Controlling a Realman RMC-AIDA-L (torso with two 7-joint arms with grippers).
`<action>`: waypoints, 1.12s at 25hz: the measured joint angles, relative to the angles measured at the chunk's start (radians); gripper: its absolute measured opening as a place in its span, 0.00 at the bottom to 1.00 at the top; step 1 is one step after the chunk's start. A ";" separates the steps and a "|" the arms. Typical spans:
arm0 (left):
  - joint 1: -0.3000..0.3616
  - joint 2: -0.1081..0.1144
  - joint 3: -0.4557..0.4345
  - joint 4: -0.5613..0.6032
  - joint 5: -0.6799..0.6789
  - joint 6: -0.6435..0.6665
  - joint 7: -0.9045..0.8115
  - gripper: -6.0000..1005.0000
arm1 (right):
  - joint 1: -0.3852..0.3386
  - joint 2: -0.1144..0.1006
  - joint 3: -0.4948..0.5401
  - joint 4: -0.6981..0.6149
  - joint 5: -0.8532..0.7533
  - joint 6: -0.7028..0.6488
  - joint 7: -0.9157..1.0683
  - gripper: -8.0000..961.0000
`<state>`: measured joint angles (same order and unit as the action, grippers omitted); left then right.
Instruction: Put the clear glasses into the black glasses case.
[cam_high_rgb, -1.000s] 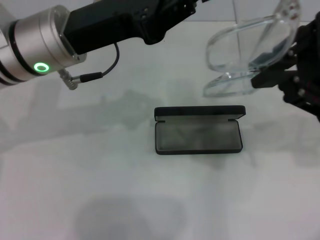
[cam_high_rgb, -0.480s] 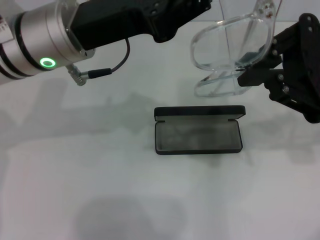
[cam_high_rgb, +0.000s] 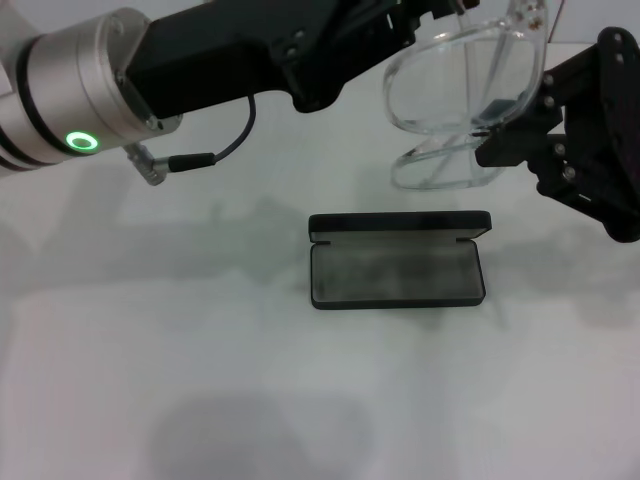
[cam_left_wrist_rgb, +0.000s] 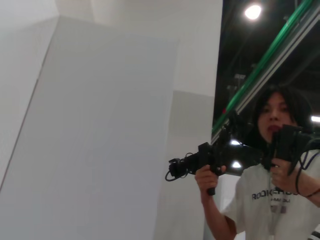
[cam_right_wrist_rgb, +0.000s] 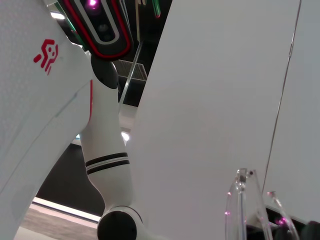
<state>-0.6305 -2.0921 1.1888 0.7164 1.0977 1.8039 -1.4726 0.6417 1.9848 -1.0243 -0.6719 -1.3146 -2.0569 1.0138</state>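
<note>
Now the left gripper (cam_high_rgb: 440, 12) reaches the clear glasses (cam_high_rgb: 460, 95), grip unreadable; right gripper (cam_high_rgb: 500, 150) pinches them aloft behind the open black glasses case (cam_high_rgb: 397, 262). A mistimed handover could drop them.

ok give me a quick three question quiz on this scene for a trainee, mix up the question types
1. True or false: the black glasses case lies open on the table.
2. Which hand holds the clear glasses by the middle of the front frame? A) the left hand B) the right hand C) neither
3. Fill in: the clear glasses are held ____ the table, beyond the case, not inside it.

Key
1. True: the lid stands up at the far edge and the grey lining shows.
2. B: its fingers close on the middle of the glasses' front frame, while the left hand reaches to the frame's top edge, its grip unclear.
3. above
</note>
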 joint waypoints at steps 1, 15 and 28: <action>0.000 0.000 0.000 0.000 0.001 0.005 0.000 0.08 | -0.001 0.000 0.000 0.000 0.000 0.000 0.000 0.07; 0.000 0.001 0.011 -0.003 0.005 0.041 0.006 0.08 | -0.002 0.002 0.000 0.016 0.002 0.002 -0.008 0.08; 0.000 0.001 0.024 -0.006 0.001 0.040 0.017 0.08 | -0.002 -0.003 0.000 0.025 0.006 0.001 -0.011 0.08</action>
<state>-0.6304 -2.0907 1.2131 0.7101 1.0992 1.8435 -1.4559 0.6397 1.9821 -1.0246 -0.6472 -1.3083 -2.0558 1.0032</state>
